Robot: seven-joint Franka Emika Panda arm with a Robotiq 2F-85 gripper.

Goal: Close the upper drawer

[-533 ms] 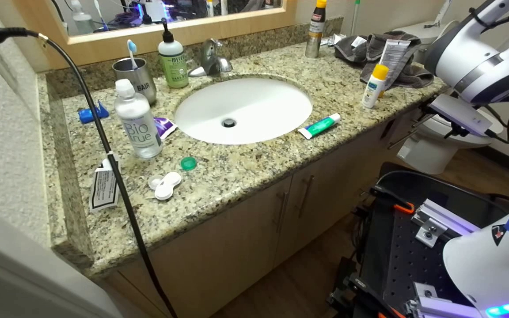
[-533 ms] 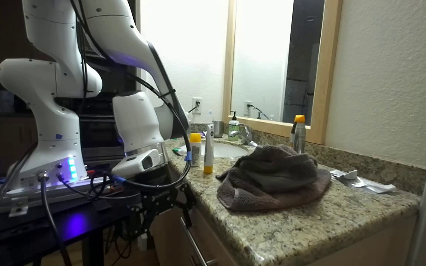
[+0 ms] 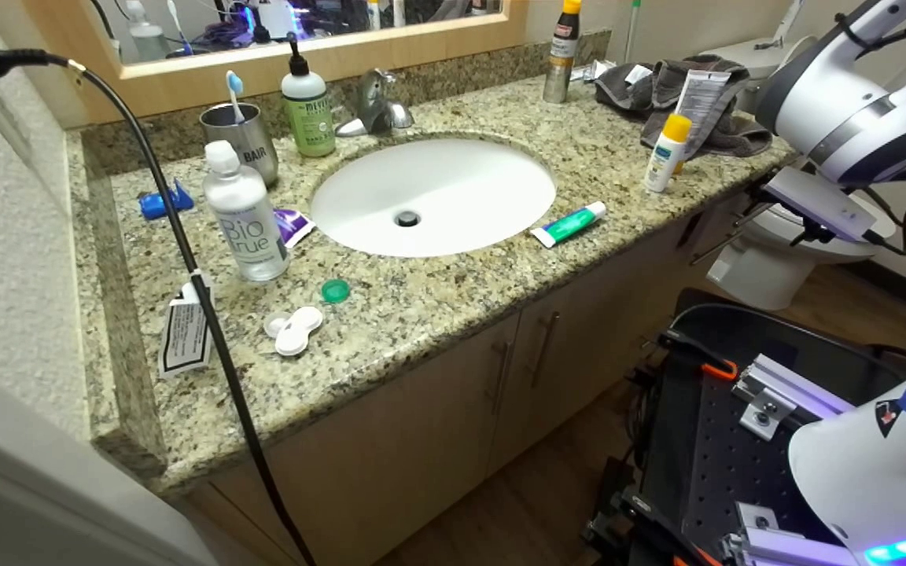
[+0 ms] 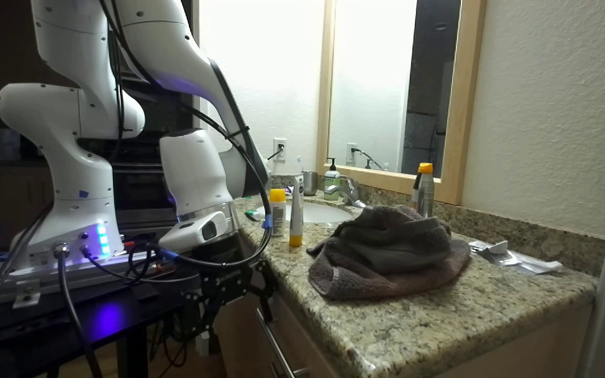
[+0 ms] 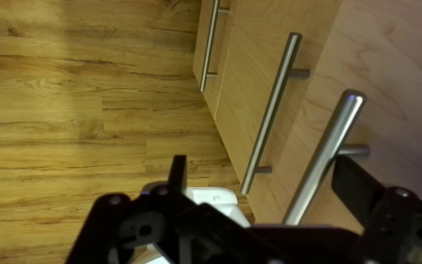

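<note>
Wrist view: at the bottom of the frame with the gripper (image 5: pixel 259 164) spread wide, straddling the bar handle (image 5: pixel 323 157) right of centre. Beside the upper drawer (image 5: pixel 390 91), at upper right; hard to tell whether touching.

In an exterior view, the stone counter (image 3: pixel 453 291) bears a cup (image 3: pixel 258 148) and soap bottle (image 3: pixel 312 119) far left, a clear bottle (image 3: pixel 245 216) and lens case (image 3: pixel 293 338) near left, and, at right, a toothpaste tube (image 3: pixel 571 226) and towel (image 3: pixel 668 83).
</note>
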